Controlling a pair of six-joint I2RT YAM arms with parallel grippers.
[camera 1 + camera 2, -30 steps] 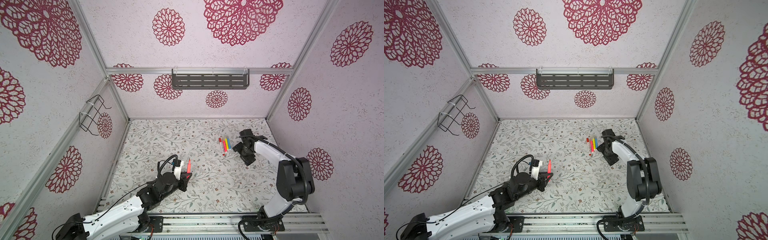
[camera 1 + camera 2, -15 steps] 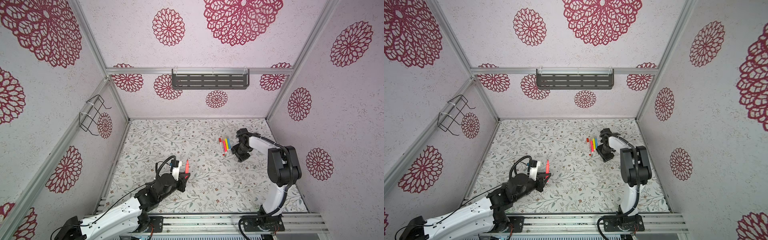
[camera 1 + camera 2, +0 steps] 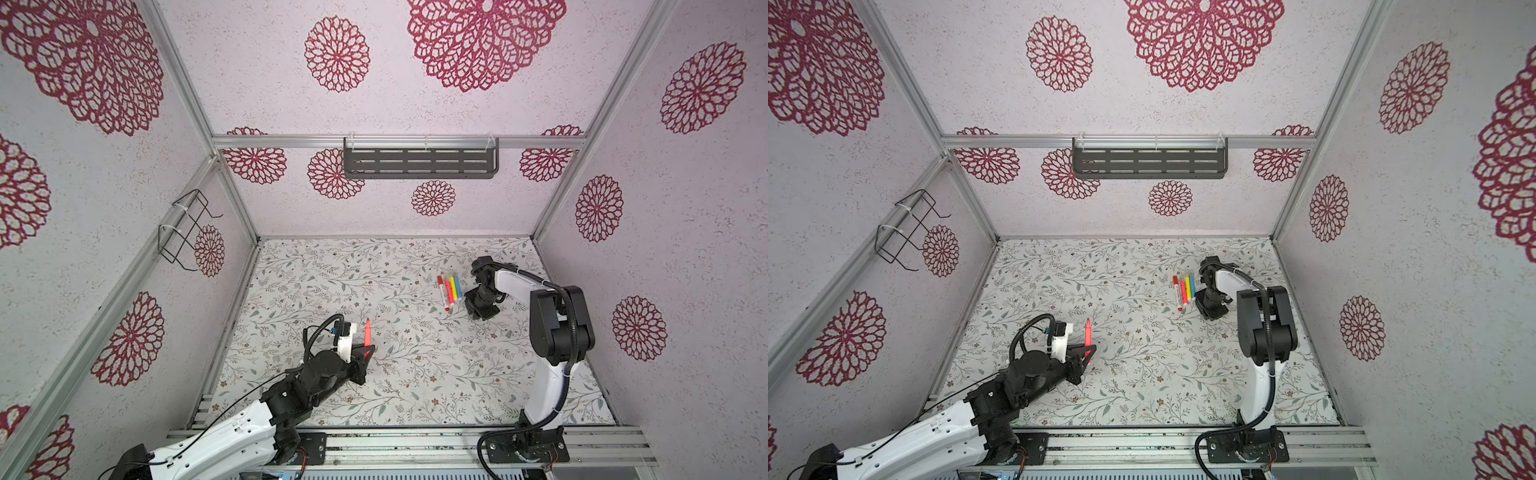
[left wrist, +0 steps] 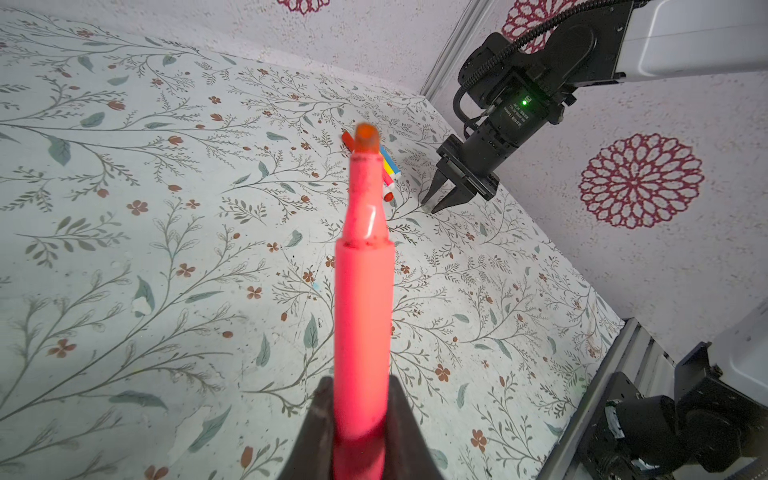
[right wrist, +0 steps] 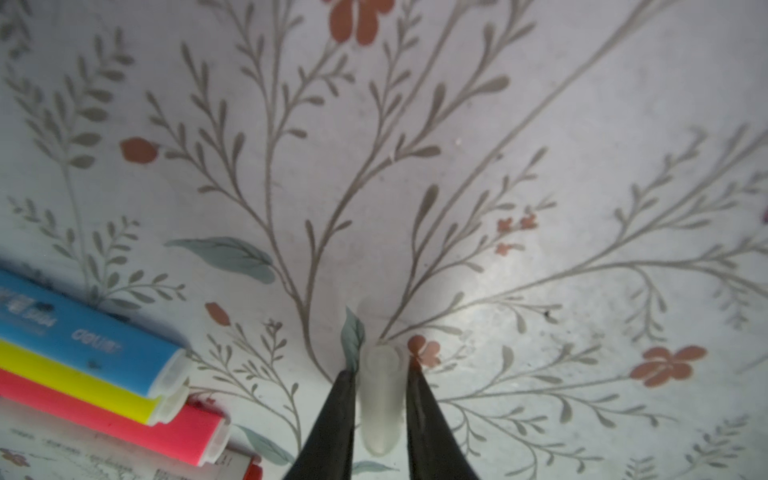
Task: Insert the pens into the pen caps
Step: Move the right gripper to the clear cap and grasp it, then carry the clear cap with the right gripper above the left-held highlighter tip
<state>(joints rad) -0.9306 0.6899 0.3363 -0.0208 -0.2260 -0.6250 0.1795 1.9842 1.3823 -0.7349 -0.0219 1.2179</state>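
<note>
My left gripper (image 3: 365, 352) (image 4: 360, 415) is shut on a pink-red pen (image 3: 368, 331) (image 3: 1087, 332) (image 4: 364, 291). The pen stands upright, its bare orange tip pointing up. Three capped pens (image 3: 449, 291) (image 3: 1185, 291) (image 4: 388, 170) and a red one lie side by side at the back right of the floral mat. Close beside them my right gripper (image 3: 478, 309) (image 3: 1209, 309) (image 4: 439, 204) (image 5: 380, 370) points down at the mat. It is shut on a pale translucent pen cap (image 5: 380, 395). In the right wrist view the blue pen (image 5: 83, 328), yellow pen (image 5: 75, 382) and pink pen (image 5: 112, 419) lie near the jaws.
A grey slotted shelf (image 3: 419, 162) hangs on the back wall and a black wire rack (image 3: 187, 228) on the left wall. An aluminium rail (image 3: 415, 440) runs along the front edge of the mat. Walls close in on three sides.
My right gripper has gone from open to shut on the pale cap, its arm folding in closer to the pens. The left arm with its pen has shifted only slightly.
</note>
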